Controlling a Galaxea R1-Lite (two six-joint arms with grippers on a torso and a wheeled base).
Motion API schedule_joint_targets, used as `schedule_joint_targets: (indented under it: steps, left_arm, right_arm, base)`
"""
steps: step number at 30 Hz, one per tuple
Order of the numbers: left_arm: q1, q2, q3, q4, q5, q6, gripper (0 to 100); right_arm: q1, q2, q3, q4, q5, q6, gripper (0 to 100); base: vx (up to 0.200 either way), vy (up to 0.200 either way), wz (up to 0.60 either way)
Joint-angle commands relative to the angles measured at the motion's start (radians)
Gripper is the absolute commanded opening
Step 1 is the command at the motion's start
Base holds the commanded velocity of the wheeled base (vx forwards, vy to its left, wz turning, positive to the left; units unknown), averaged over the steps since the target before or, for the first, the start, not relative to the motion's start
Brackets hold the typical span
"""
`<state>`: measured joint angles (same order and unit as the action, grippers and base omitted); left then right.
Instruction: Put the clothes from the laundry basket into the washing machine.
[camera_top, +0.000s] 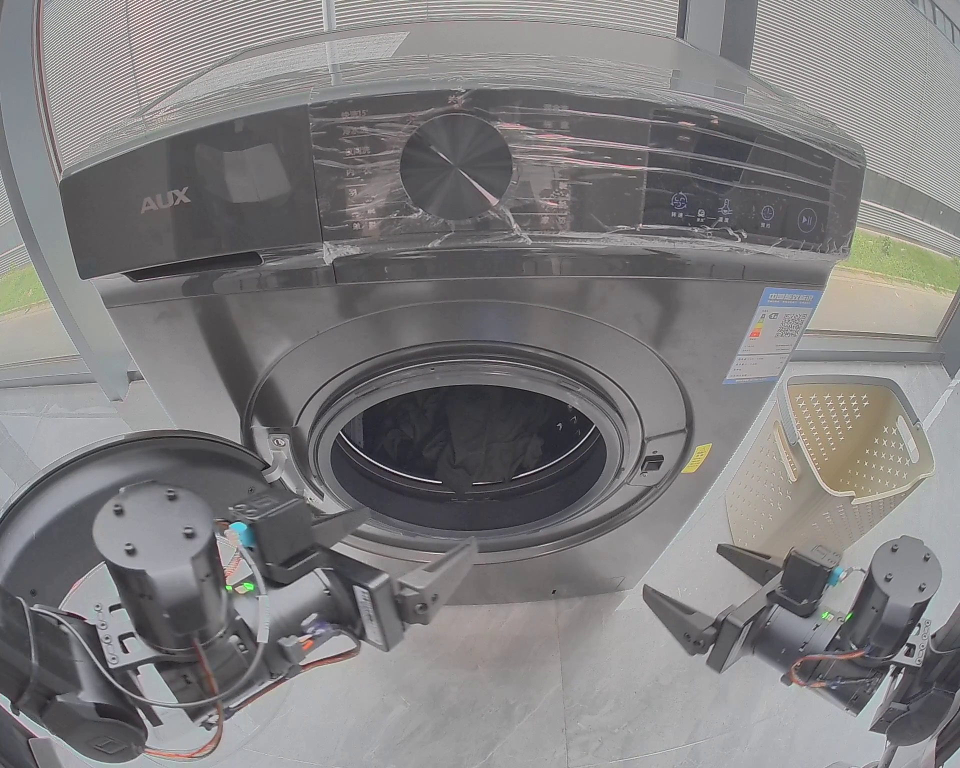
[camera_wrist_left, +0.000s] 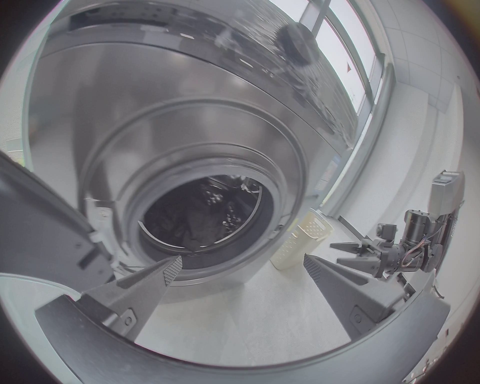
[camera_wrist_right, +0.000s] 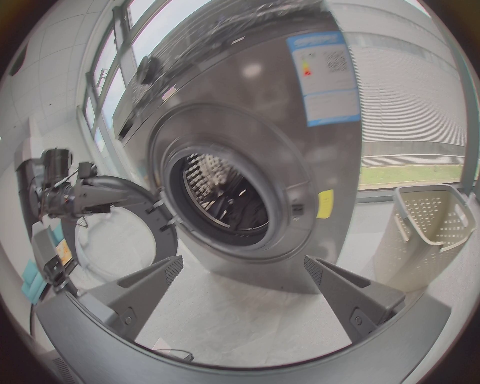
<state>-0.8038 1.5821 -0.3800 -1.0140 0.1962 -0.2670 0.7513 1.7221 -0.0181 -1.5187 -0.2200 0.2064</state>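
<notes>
The left hand (camera_top: 420, 531) is held open beside the swung-out door (camera_top: 60, 500), with dark clothes (camera_top: 465, 430) lying just right and farther in, inside the washing machine (camera_top: 500, 290). The right hand (camera_top: 683, 570), likewise open, is placed nearer the laundry basket (camera_top: 850, 440), which stands just beyond it and looks emptied.

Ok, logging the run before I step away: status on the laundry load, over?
Left pincer open, empty, beside swung-open door. Right pincer open, empty, near laundry basket. Dark clothes inside washing machine. Opening unobstructed.
</notes>
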Motion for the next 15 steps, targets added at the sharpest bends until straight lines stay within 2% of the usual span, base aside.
schedule_joint_targets:
  steps: [1, 4, 9, 11, 15]
  left_arm:
    - [0.091, -0.146, 0.113, -0.02, 0.023, -0.006, 100]
    - [0.1, -0.192, 0.144, -0.031, 0.017, -0.004, 100]
    - [0.109, -0.314, 0.17, -0.015, 0.012, 0.019, 100]
    - [0.13, -0.35, 0.204, -0.012, 0.012, 0.054, 100]
    - [0.132, -0.41, 0.263, -0.012, 0.011, 0.109, 100]
  right_arm:
    - [-0.093, -0.171, 0.018, 0.058, -0.039, -0.001, 100]
    - [-0.121, -0.214, 0.018, 0.088, -0.039, -0.008, 100]
    - [-0.141, -0.311, 0.018, 0.181, -0.038, -0.016, 100]
    - [-0.165, -0.317, 0.018, 0.196, -0.036, -0.013, 100]
    - [-0.184, -0.357, 0.018, 0.198, -0.038, -0.013, 100]
  base:
    - [0.0, 0.0, 0.0]
    - [0.0, 0.0, 0.0]
    - [0.0, 0.0, 0.0]
    - [0.0, 0.0, 0.0]
    - [-0.2, 0.0, 0.0]
